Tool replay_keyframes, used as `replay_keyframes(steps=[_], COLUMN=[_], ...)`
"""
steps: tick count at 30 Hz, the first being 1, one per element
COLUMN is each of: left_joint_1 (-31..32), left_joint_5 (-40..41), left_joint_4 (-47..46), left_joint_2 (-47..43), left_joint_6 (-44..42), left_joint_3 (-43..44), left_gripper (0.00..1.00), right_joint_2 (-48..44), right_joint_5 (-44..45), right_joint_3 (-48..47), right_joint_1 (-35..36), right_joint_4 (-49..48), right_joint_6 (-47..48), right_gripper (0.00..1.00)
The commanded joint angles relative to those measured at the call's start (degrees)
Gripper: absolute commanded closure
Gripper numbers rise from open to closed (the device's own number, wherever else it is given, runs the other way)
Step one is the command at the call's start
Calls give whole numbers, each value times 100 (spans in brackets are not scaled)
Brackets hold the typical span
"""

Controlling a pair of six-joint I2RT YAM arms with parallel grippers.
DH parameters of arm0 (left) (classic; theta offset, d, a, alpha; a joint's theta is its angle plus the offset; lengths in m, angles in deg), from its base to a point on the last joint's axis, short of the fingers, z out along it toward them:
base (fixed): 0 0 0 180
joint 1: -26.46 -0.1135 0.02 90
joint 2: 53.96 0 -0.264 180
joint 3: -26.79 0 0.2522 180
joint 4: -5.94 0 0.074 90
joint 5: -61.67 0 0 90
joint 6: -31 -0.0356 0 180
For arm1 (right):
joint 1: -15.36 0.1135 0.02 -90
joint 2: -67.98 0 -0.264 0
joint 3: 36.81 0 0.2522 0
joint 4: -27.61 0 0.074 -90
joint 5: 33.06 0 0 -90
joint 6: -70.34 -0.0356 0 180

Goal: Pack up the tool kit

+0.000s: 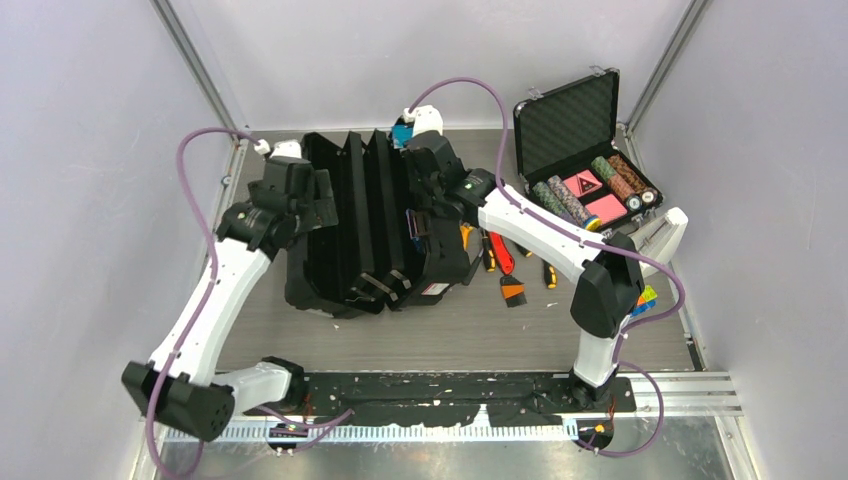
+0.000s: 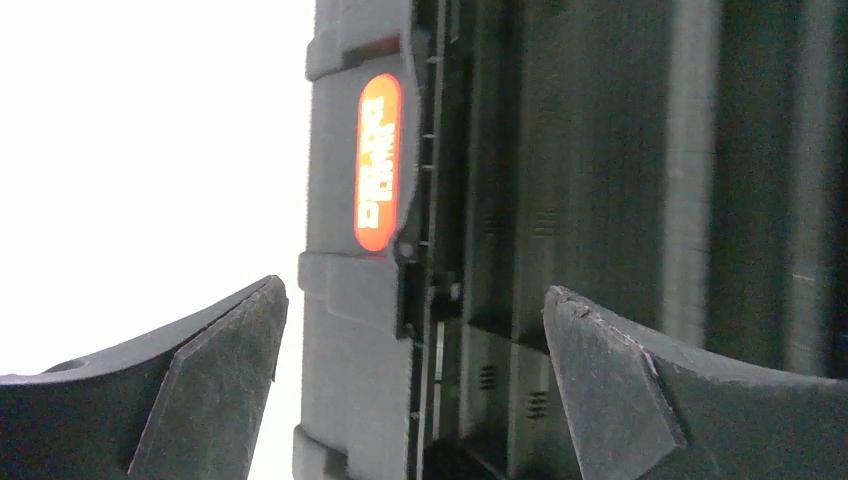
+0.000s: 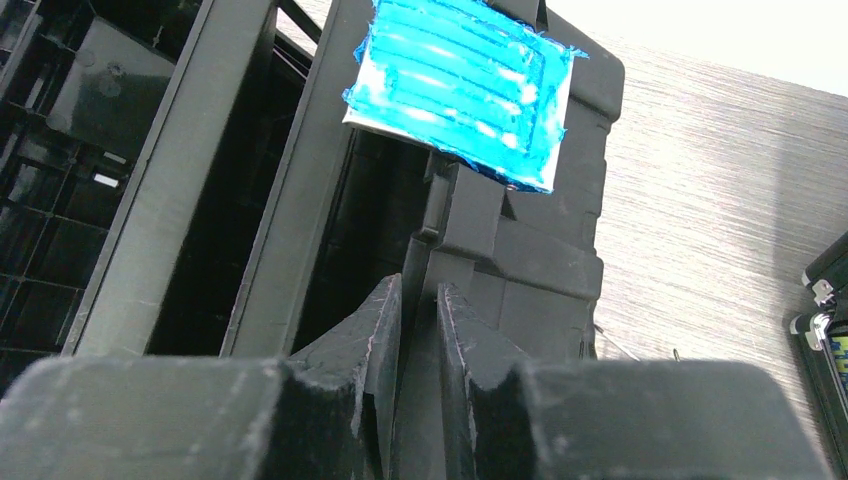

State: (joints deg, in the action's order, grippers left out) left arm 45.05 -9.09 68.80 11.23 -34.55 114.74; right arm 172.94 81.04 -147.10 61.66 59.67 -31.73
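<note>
- Pinching a thin black edge of the toolbox (image 1: 360, 220), my right end effector (image 3: 420, 330) had its fingers pressed almost together, with only that narrow wall between them.
- Blue-topped white block sat just above the pinch point in the right wrist view, on the same edge of the toolbox.
- My left end effector (image 2: 415, 340) was spread wide. The toolbox's side, bearing an orange-red label (image 2: 378, 160), filled the view beyond the gap. I could not tell whether either finger touched the plastic.
- Toolbox lay left of the middle of the surface (image 1: 480, 335), ribbed black panels facing the overhead camera. My left arm was at its left side and my right arm at its far right corner.
- Hand tools (image 1: 503, 255) with yellow/black and red handles lay loose on the surface just beside the toolbox's right side, outside it.
- Open case of poker chips (image 1: 575, 130) stood at the far right, apart from the toolbox.
</note>
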Motion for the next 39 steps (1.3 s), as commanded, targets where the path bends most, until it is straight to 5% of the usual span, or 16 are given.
replay_keyframes(steps=[1, 8, 12, 15, 19, 23, 39], left_joint_1=[-76, -84, -84, -88, -172, -539, -1523], left_joint_5=[855, 1699, 2089, 2412, 2846, 2923, 2565], left_joint_4=[316, 341, 397, 387, 366, 400, -472], left_joint_2=[542, 1492, 1892, 1967, 1919, 1701, 1033], left_joint_6=[-620, -856, -939, -1082, -1256, -1398, -2786], left_joint_3=[-124, 56, 168, 266, 374, 564, 2153], left_gripper=[0, 4, 16, 36, 76, 100, 100], right_joint_2=[327, 238, 178, 102, 13, -55, 167], right_joint_5=[-430, -596, -702, -870, -1137, -1325, -2606], right_joint_3=[353, 523, 631, 790, 993, 1113, 1752], right_joint_1=[-28, -109, -206, -274, -406, -472, -795], right_joint_4=[972, 839, 745, 643, 473, 369, -813], right_joint_6=[-139, -195, -248, -304, -411, -444, -963], right_gripper=[76, 76, 76, 76, 76, 76, 76])
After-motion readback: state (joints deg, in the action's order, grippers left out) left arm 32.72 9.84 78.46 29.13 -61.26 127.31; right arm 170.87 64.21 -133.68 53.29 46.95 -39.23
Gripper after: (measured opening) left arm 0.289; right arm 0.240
